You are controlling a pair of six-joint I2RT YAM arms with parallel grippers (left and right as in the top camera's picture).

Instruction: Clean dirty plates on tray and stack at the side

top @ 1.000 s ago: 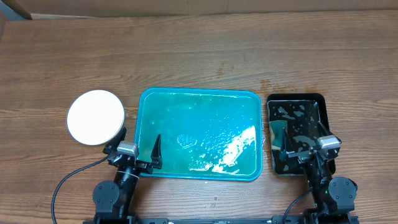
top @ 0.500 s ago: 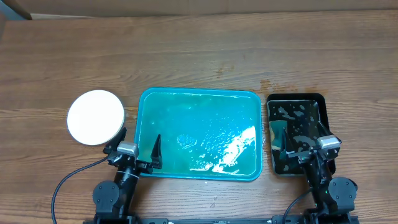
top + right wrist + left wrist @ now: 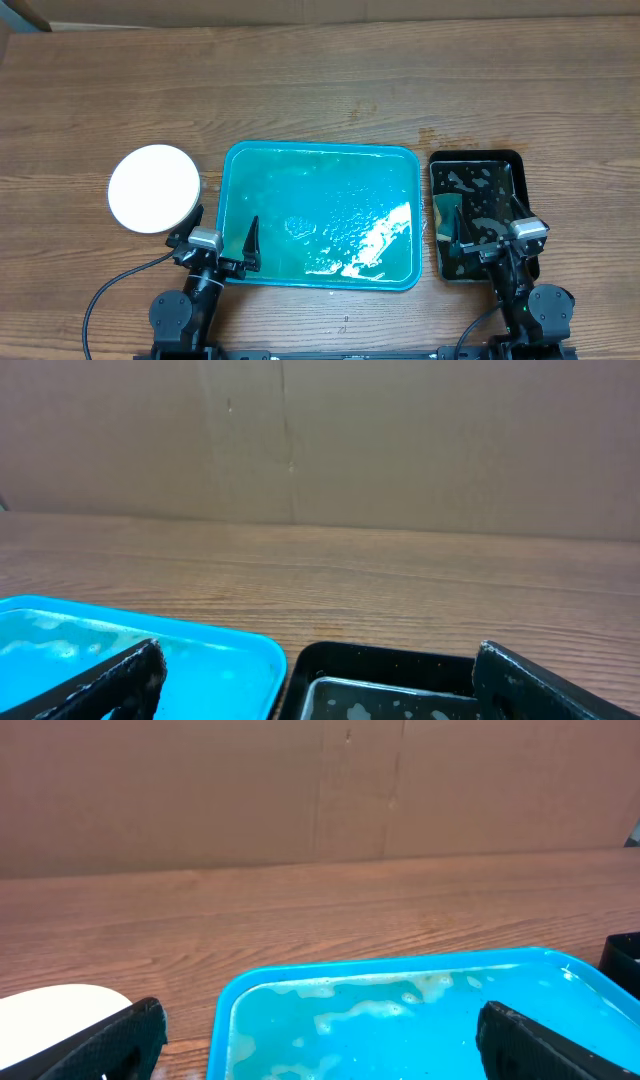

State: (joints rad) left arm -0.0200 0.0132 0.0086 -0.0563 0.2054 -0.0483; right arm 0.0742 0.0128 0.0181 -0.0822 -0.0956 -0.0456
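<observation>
Left hand point(image 3: 220, 234): nearest the viewer, at the desk's near left. Its fingers are spread as wide as they go and it holds nothing. It sits raised across the tray's near-left corner, apparently parked out of the way.
Right hand point(image 3: 487, 226): near right. It is just as wide open and empty, sitting over the near end of the black tub.
Tray point(image 3: 300, 180): middle of the desk, between the two hands. It carries no plate, only a film of water with pale foam, thickest toward its near-right corner. This is judged to be residue from washing.
Black tub point(image 3: 478, 170): just right of the tray, rim beside rim. The inside is wet and beaded with droplets. It probably stands there as the wash station within the right hand's reach.
Plates point(image 3: 154, 188): on the bare desk left of the tray, close to it and off its rim. The top face is white with no smear. From above only one disc shows, so the number stacked cannot be told.
Desk point(image 3: 330, 90): wood grain, with a few dark splashes by the tub's far-left corner.
Cardboard wall point(image 3: 200, 790): farthest back, behind the desk.
Task standing: judged complete or nearly so.
</observation>
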